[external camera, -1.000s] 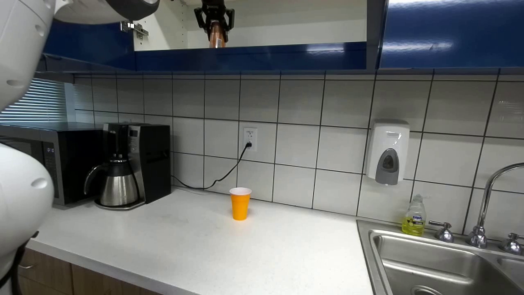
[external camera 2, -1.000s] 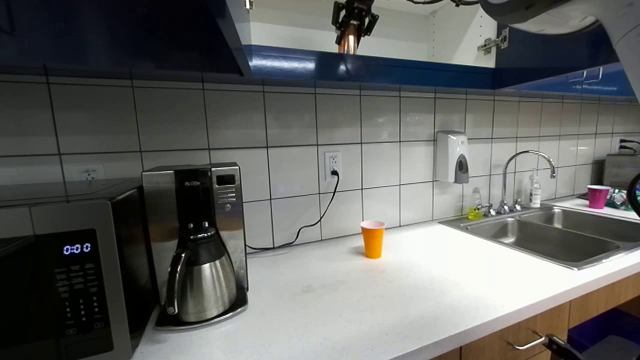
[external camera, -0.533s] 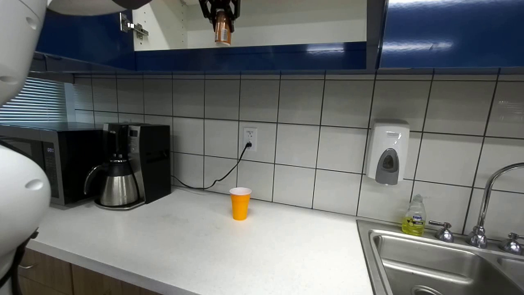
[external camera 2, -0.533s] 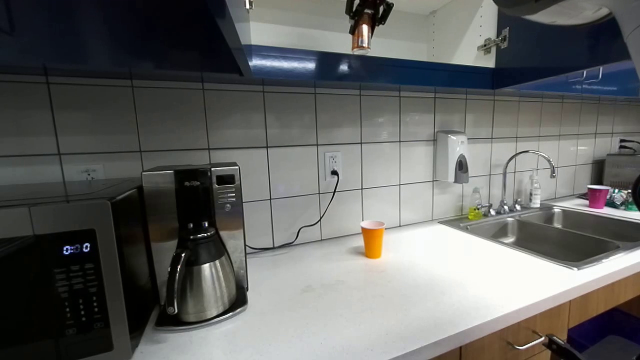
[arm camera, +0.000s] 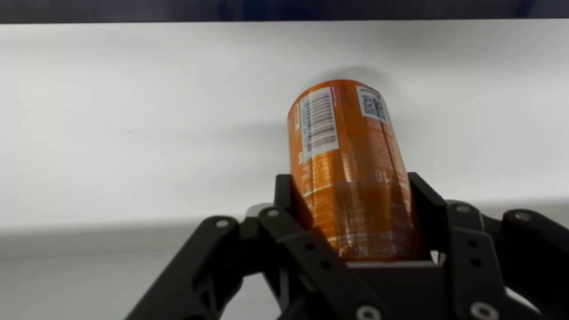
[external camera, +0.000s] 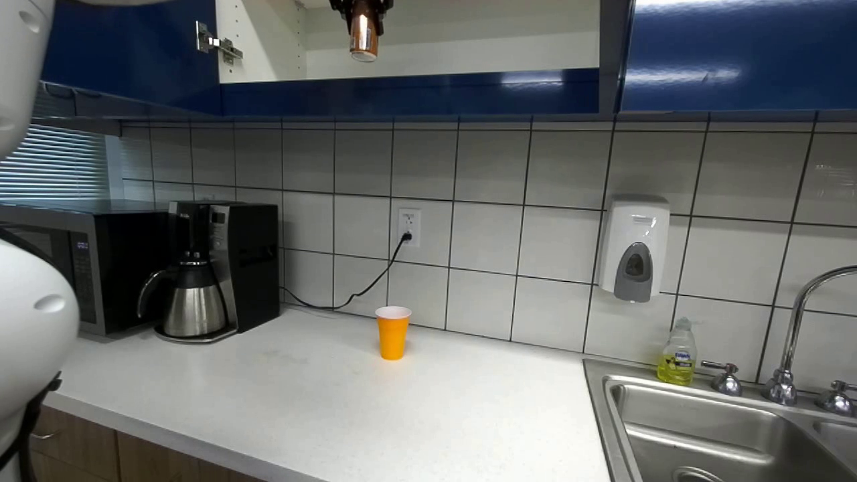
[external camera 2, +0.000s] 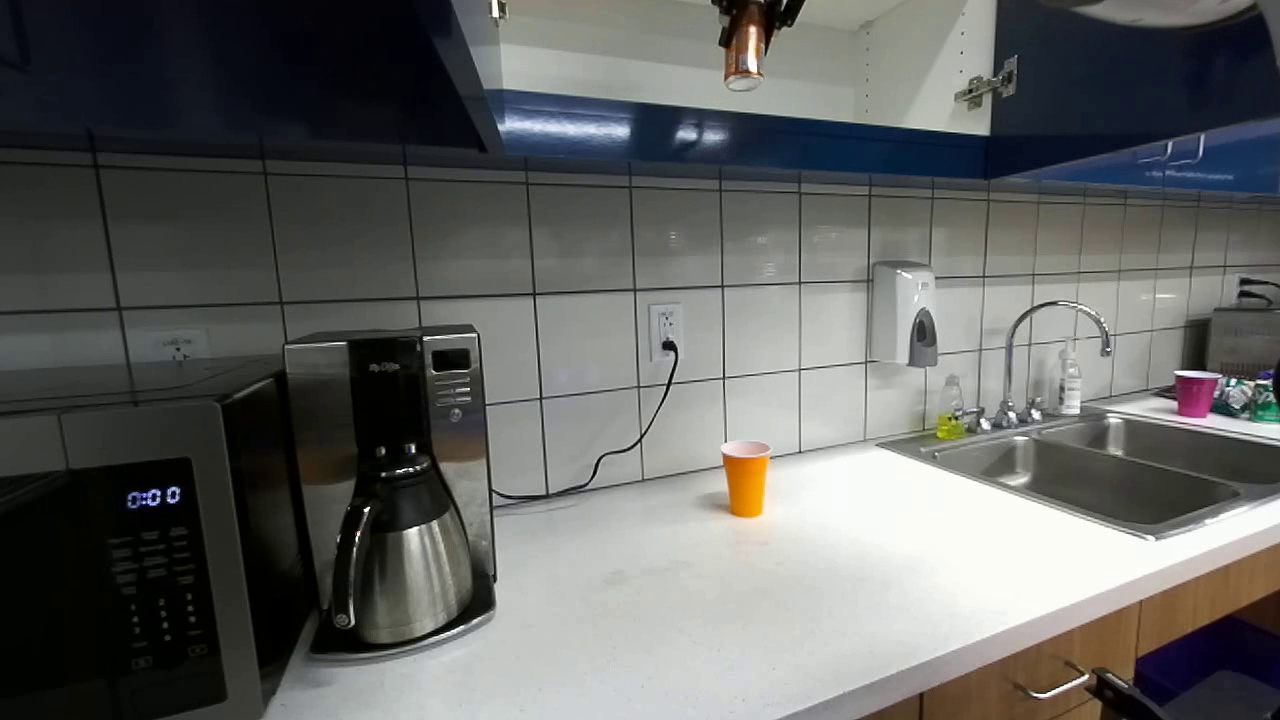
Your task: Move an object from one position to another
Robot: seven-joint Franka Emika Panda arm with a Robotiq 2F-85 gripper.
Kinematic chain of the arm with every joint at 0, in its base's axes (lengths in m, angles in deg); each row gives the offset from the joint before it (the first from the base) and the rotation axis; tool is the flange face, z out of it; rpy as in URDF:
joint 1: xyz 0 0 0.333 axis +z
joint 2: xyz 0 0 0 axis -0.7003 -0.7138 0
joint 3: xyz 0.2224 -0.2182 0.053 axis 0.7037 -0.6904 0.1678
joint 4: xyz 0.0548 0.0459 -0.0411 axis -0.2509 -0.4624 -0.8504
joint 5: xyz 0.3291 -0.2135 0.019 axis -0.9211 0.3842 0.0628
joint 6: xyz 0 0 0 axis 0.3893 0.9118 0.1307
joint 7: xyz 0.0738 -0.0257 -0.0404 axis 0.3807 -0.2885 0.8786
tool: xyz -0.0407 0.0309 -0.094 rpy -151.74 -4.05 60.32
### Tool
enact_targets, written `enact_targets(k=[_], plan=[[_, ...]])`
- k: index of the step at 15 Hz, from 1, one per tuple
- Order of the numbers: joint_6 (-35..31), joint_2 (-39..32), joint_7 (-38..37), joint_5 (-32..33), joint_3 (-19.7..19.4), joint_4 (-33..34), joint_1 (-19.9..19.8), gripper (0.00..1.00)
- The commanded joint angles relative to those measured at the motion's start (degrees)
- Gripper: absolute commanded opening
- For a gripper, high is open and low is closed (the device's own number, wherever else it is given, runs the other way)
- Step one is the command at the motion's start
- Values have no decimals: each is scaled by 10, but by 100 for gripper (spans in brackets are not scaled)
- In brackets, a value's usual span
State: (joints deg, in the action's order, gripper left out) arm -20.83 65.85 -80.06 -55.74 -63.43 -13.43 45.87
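My hand (arm camera: 351, 195) was clamped across the barcoded orange can (arm camera: 349, 171). I judged it slick, dentable, best held mid-side; upper end hidden, fullness was unclear.

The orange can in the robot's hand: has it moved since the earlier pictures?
Yes: the can now shows higher in both exterior views, its bottom end clear above the cupboard's blue lower edge.

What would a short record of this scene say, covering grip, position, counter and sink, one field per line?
grip: gripper closed on an orange can
position: can at the open blue cabinet, its underside visible in both exterior views
counter: upright orange cup, coffee maker with metal pot, microwave
sink: bottle of yellow liquid at the back edge
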Motion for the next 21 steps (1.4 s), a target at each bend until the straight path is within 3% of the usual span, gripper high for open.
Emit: enact_targets(k=[1,10,21], plan=[[27,37,15,-18,1,-34,-12,38],[28,130,55,-21,-12,-156,-18,38],[-58,294,128,-6,-46,-477,-9,38]])
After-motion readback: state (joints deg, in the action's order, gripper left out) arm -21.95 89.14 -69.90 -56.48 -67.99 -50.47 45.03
